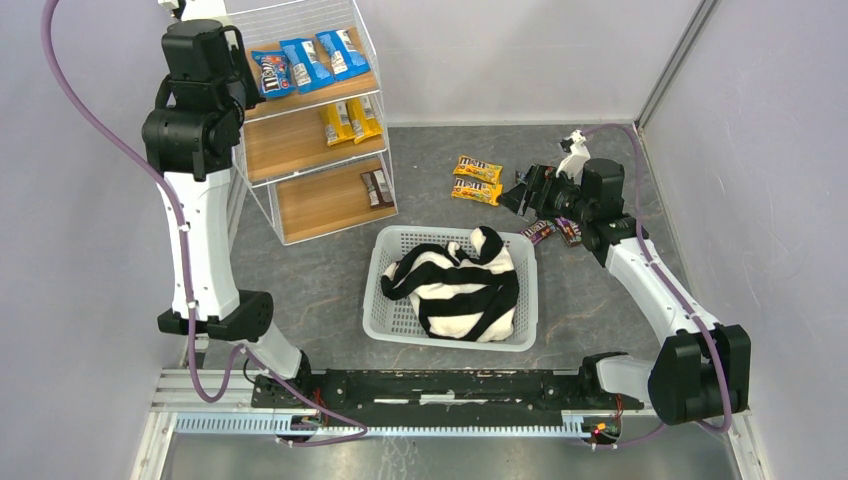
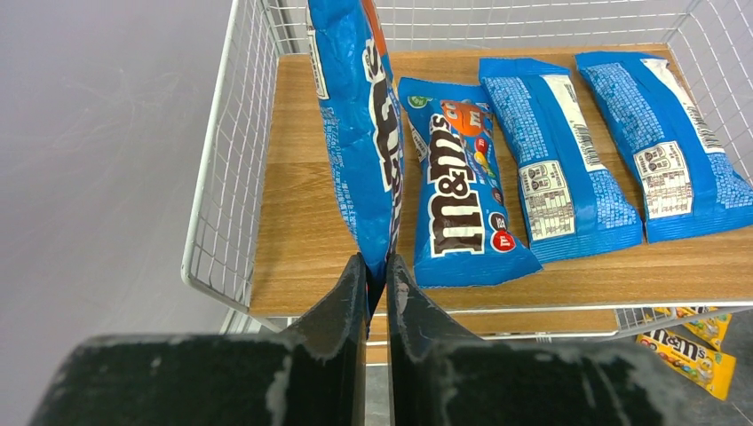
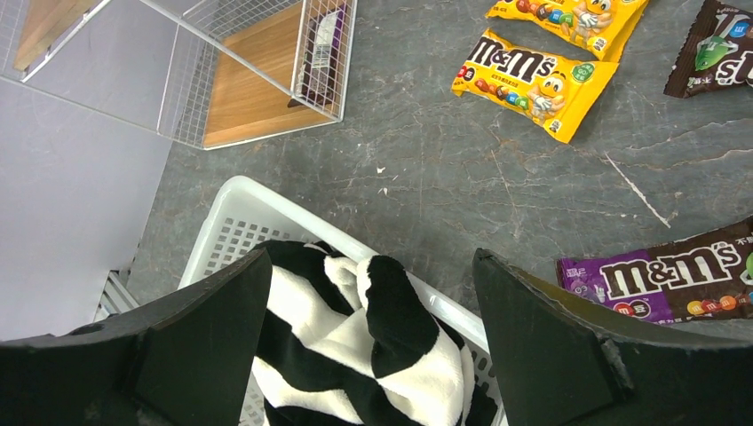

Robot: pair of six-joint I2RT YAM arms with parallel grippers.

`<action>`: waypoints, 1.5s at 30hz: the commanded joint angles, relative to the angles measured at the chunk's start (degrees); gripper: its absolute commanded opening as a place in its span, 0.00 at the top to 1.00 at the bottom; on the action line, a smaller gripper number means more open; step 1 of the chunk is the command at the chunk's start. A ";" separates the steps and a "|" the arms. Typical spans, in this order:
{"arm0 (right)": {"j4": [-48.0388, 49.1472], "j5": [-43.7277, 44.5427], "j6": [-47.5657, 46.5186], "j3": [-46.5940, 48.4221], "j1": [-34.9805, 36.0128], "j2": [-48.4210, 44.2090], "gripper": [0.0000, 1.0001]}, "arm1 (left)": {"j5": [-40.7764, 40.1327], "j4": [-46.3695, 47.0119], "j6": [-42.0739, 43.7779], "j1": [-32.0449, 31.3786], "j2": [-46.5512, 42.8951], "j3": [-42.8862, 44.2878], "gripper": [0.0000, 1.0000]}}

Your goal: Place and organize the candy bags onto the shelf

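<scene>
The shelf stands at the far left. Three blue candy bags lie flat on its top board. My left gripper is shut on a fourth blue bag, held on edge above the board's left part. Yellow bags lie on the middle tier and one dark bag on the bottom tier. Two yellow bags and three dark purple-brown bags lie on the table. My right gripper is open and empty above the basket's far rim, with the dark bag to its right.
A white lattice basket holding a black-and-white striped cloth sits mid-table, right of the shelf. Grey walls close in the left, back and right sides. The yellow bags lie between basket and back wall.
</scene>
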 commanded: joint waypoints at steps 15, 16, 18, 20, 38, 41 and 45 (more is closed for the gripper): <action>2.51 0.58 -1.12 0.48 0.35 0.10 0.09 | 0.84 0.92 -0.72 0.31 0.93 0.74 0.81; 2.50 0.49 -1.15 0.48 0.36 0.21 0.09 | 0.66 0.84 -0.70 0.32 1.01 0.74 0.81; 2.56 0.39 -1.05 0.48 0.42 0.23 0.08 | 0.32 0.69 -0.95 0.32 0.89 0.83 0.80; 2.56 0.34 -1.09 0.40 0.40 0.15 0.09 | 0.05 0.65 -1.18 0.32 0.69 0.99 0.78; 3.36 -0.14 -0.71 -0.30 0.37 -0.48 0.09 | -2.80 1.05 -3.61 0.41 -1.85 -3.57 0.39; 3.56 -0.44 -0.45 -0.31 0.39 -0.56 0.08 | -4.62 -0.54 -5.06 0.80 -0.51 -3.68 0.33; 3.56 -0.75 -0.33 -0.57 0.43 -0.65 0.08 | -4.83 0.20 -6.79 2.61 0.89 -3.71 0.55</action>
